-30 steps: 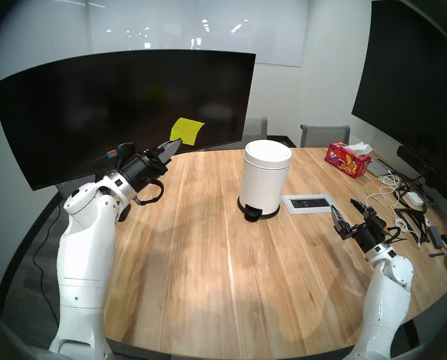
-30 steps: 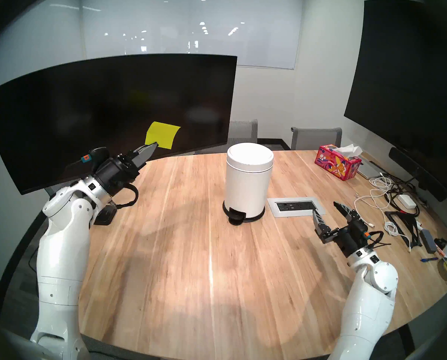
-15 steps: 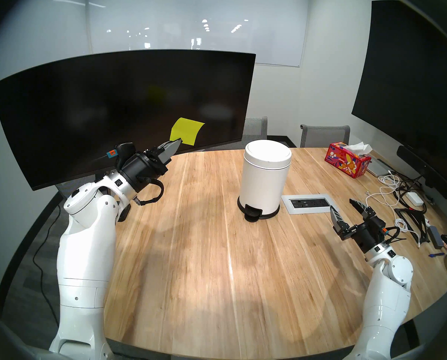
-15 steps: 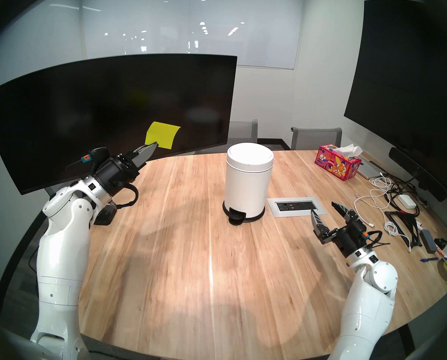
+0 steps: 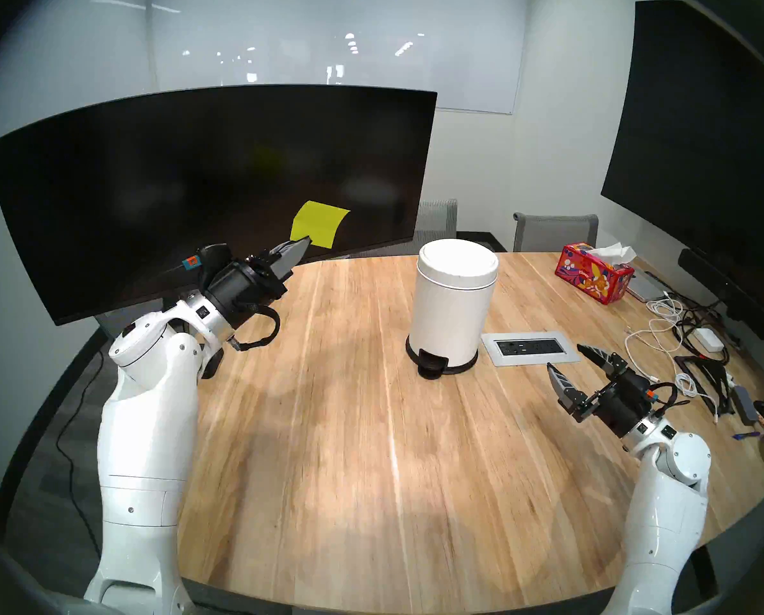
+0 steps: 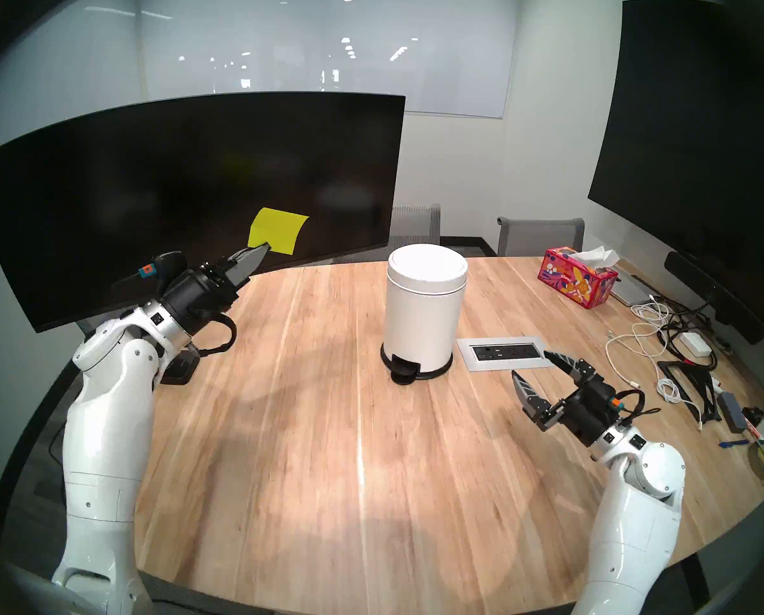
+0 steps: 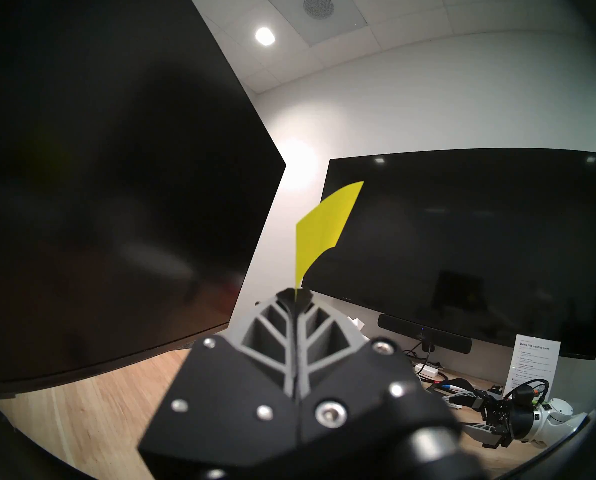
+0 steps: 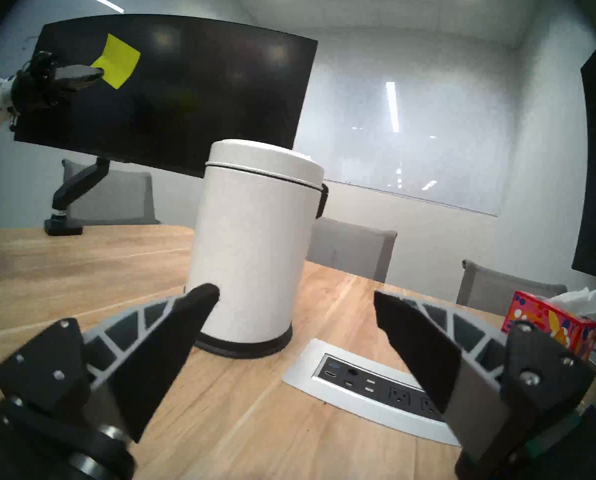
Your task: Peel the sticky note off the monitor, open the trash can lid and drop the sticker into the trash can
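Fingers of the left gripper [image 5: 304, 243] were clenched on one corner of the sticky note [image 5: 320, 223], which curled free in front of the monitor [image 5: 193, 179], off its dark screen. Beyond it, the right gripper [image 5: 569, 356] hung with its jaws spread wide and nothing between them, over the right part of the wooden table [image 5: 349, 423], pointing at the trash can [image 5: 451, 321]. That can stood upright near the table's middle, beside a recessed power outlet panel [image 5: 529, 347], its trash can lid [image 5: 458, 263] closed. A tissue box [image 5: 593, 277] sat toward the far right edge.
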### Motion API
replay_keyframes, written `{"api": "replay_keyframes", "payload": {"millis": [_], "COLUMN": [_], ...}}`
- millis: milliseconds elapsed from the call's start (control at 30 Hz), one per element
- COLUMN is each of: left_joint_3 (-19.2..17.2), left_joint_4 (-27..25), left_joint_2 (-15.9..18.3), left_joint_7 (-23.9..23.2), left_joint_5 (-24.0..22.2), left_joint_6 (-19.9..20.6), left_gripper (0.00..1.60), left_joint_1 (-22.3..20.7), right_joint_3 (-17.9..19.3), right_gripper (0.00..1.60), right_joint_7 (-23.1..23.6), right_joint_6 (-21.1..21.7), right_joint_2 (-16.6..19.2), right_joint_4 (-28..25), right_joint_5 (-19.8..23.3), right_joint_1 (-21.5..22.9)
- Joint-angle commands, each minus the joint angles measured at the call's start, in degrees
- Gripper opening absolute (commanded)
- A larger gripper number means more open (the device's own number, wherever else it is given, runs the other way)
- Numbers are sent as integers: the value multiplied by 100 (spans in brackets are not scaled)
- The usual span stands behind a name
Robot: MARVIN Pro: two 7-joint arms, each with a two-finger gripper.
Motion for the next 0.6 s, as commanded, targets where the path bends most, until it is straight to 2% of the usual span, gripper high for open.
{"api": "replay_keyframes", "payload": {"millis": [0, 33, 67, 100, 133, 567], "left_joint_3": [-14, -14, -14, -14, -15, -15], "left_joint_4": [-108, -109, -109, -110, -110, -107], "left_joint_2": [-3, -3, -3, -4, -4, -4], "left_joint_7": [14, 14, 15, 16, 16, 12], "left_joint_5": [-8, -8, -8, -8, -7, -7], "left_joint_6": [-6, -6, -5, -5, -4, -6], "left_gripper": [0, 0, 0, 0, 0, 0], "left_joint_1": [-57, -56, -56, -56, -56, -57], "right_joint_3": [-81, -87, -91, -100, -116, -487], "right_gripper": [135, 73, 61, 11, 0, 0], "right_joint_7": [441, 462, 467, 485, 491, 465], "right_joint_6": [-118, -141, -162, -176, -200, -134], "right_joint_2": [237, 232, 216, 212, 200, -3], "right_joint_4": [-241, -239, -243, -239, -227, -452], "right_joint_5": [21, 2, -27, -40, -60, -375], "right_joint_1": [-183, -186, -189, -188, -188, -116]}}
